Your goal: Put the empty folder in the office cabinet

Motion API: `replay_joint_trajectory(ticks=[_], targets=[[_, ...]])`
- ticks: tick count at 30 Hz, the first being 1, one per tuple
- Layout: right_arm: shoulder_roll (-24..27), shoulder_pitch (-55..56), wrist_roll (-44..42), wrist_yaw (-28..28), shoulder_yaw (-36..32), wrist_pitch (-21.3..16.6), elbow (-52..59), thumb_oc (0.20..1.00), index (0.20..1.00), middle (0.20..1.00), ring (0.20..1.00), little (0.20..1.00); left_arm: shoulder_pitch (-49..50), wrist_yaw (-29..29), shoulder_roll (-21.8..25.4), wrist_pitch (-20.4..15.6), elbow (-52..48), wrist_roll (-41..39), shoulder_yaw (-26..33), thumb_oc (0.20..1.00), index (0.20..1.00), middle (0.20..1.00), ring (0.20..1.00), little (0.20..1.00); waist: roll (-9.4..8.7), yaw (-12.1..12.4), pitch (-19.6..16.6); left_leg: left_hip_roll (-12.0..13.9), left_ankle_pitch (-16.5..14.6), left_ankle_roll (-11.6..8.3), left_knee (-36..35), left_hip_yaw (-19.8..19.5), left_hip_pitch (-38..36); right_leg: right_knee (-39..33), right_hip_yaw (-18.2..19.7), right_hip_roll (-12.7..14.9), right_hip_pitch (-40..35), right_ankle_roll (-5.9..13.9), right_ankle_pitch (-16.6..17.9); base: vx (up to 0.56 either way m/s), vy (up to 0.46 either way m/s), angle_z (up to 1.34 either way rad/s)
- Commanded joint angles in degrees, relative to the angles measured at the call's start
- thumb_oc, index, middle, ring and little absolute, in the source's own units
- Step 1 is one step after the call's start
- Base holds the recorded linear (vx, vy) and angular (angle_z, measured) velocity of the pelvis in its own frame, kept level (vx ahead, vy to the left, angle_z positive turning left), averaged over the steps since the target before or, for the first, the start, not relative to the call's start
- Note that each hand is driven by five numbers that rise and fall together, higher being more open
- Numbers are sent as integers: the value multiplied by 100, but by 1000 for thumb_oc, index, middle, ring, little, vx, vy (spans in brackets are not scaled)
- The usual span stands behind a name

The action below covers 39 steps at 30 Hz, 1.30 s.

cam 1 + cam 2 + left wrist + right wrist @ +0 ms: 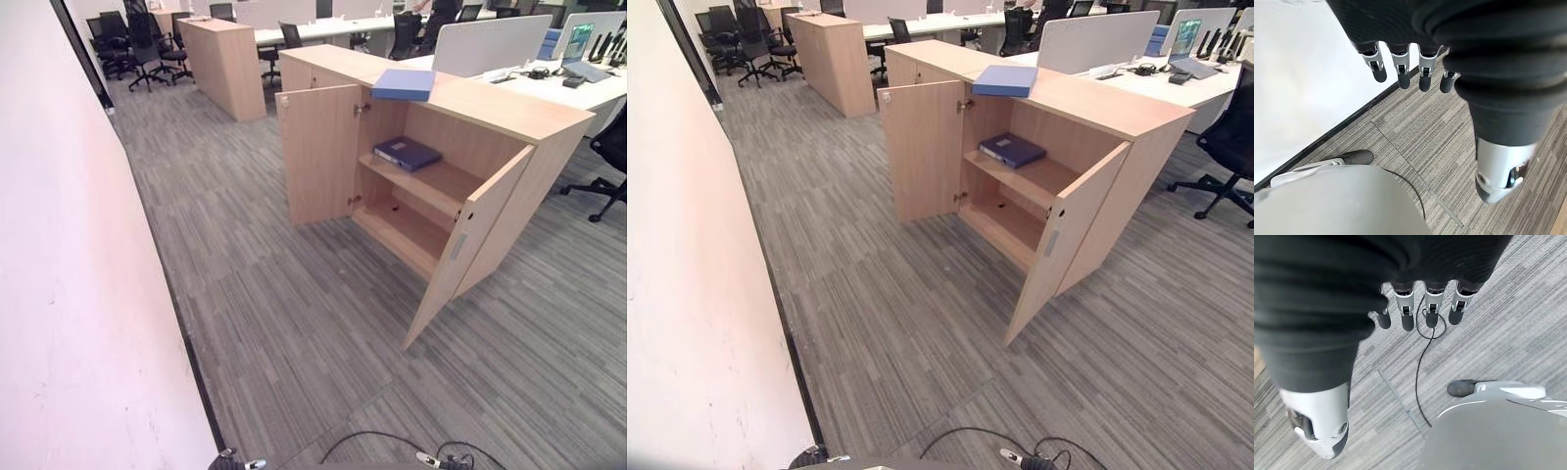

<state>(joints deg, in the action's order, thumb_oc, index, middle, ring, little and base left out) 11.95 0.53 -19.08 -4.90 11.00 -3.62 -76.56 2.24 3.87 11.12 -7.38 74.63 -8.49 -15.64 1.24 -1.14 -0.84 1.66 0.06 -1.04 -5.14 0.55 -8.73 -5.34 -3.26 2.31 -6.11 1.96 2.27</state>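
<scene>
In the left eye view you had the light wooden office cabinet ahead of you, both doors swung wide. A flat light-blue folder lay on the cabinet's top, at the front edge above the open compartment. A dark blue ring binder lay on the upper shelf, towards its left end; the lower shelf looked bare. By its look, I judged the light-blue one to be the empty folder, so the task had not really begun: nothing was picked up and you stood well apart from the cabinet.

The right eye view gave the same layout, the folder slightly overhanging the front edge.

In the left wrist view your left robot hand hung over the grey striped carpet, fingers straight and relaxed, holding nothing.

In the right wrist view your right robot hand hung likewise, fingers loose and empty.

What remained, as I judged it: walk up, take the folder, and lay it on a shelf.
</scene>
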Motion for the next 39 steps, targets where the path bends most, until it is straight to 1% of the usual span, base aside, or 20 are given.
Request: replay_joint_trajectory(ticks=[1, 20, 32, 36, 39], targets=[[-301, -441, 35, 95, 57, -90, -335, 1000, 1000, 1000, 1000, 1000, -351, -60, -417, -97, 433, 45, 31, 1000, 1000, 1000, 1000, 1000, -146, -42, 52, -386, -345, 208, 14, 121, 141, 34, -54, -113, -92, -7, -211, 0, 0, 0], [-314, -438, 60, 66, 70, -120, -323, 1000, 1000, 1000, 1000, 1000, -358, 53, -419, -146, 333, 252, -138, 1000, 1000, 1000, 1000, 1000, -154, -24, 75, -371, -356, 196, 14, 107, 114, 34, -81, -115, -128, -11, -239, 0, 0, 0], [-314, -443, 73, 79, 80, -112, -317, 1000, 1000, 1000, 1000, 1000, -355, 61, -410, -128, 377, 298, -136, 1000, 1000, 1000, 1000, 1000, -154, -19, 83, -363, -357, 188, 14, 71, 99, 43, -121, -122, -152, -23, -269, 3, -6, 1], [-292, -465, 27, 82, 41, -102, -304, 1000, 1000, 1000, 1000, 1000, -370, 91, -372, -119, 355, 286, -119, 1000, 1000, 1000, 1000, 1000, -168, -6, 120, -334, -337, 168, 14, 51, 139, 85, -148, -144, -101, -39, -297, 12, -52, 4], [-252, -542, 32, 71, 43, -100, -289, 1000, 1000, 1000, 1000, 1000, -436, 160, -328, -115, 306, 154, -53, 1000, 1000, 1000, 1000, 1000, -206, 26, 241, -245, -261, 133, 14, 41, 204, 328, -155, -195, 66, -96, -409, -10, -95, 3]])
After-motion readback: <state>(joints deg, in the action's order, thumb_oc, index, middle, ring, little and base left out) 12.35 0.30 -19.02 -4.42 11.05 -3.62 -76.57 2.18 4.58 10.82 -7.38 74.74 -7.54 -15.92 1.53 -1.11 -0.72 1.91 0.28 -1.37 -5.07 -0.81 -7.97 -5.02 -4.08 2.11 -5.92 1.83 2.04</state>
